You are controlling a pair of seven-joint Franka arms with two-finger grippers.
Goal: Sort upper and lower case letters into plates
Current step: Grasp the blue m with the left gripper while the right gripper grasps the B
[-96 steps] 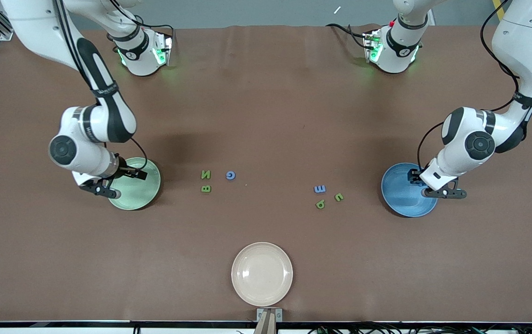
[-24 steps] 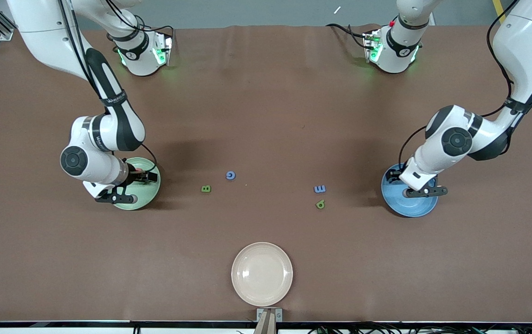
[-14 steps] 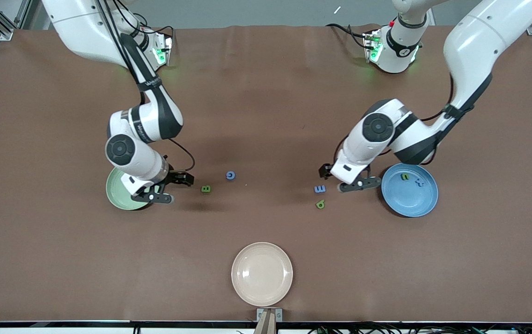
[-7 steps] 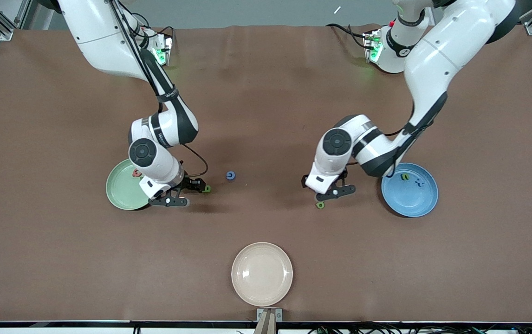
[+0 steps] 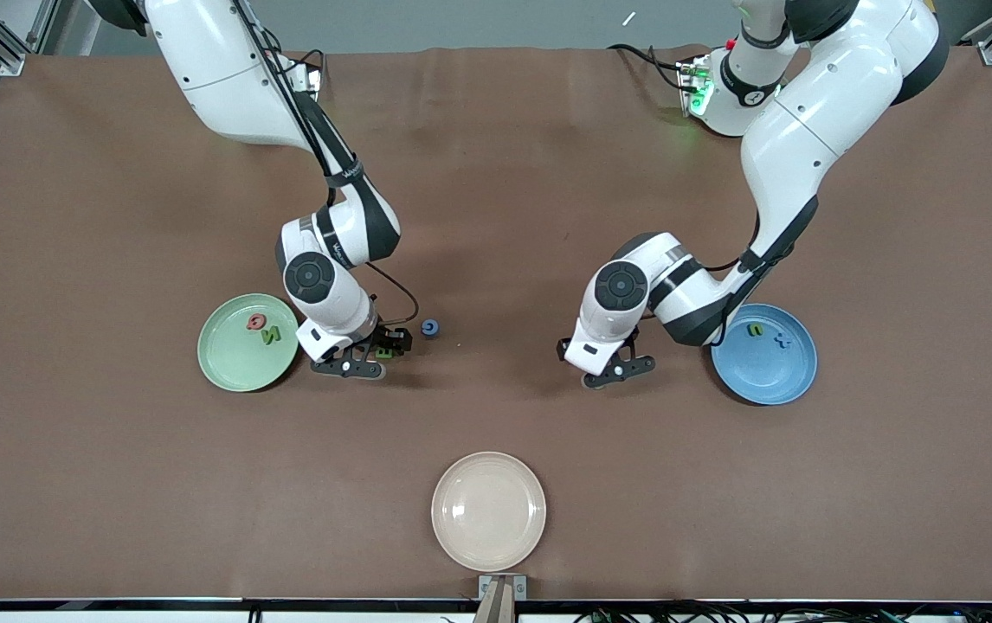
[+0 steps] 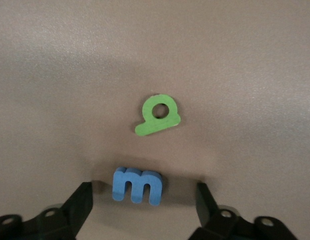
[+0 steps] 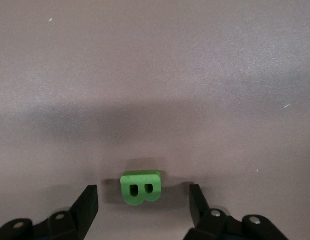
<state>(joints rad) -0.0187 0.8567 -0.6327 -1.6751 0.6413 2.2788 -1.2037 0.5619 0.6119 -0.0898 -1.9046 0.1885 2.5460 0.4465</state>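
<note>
**Brown table with two grippers set about two letters**

Cream-beige plate [image 5: 488,510] lay nearest the front camera, on the brown table [image 5: 496,173] midway between the two arms' ends.

Farther from the camera, toward the left arm's end, the left gripper [image 6: 143,189] was down at the table surface. Its fingers [image 6: 82,200] stood apart on either side of the blue m [image 6: 137,185]. A gap showed at each side, so the letter lay flat on the table, ungripped. The green looped letter [image 6: 158,115] lay on the table just beside the blue m, apart from it and outside the fingers.

Toward the right arm's end, the right gripper [image 7: 142,190] was likewise low at the table. Its fingers [image 7: 87,205] were spread about the green B [image 7: 140,187], with bare table visible between the letter and each finger. The green B also rested on the table, unheld.

The pale green plate [image 5: 228,368] sat beside the right gripper, toward the right arm's end. It held the red letter [image 5: 254,322] and the green N [image 5: 271,333], close together near its rim. The blue plate [image 5: 764,376] sat toward the left arm's end, partly covered by the left arm. It held a small green letter [image 5: 756,330] and a small blue letter [image 5: 780,341].

The blue round letter [image 5: 430,327] lay on the table slightly farther from the camera than the green B and near it.
</note>
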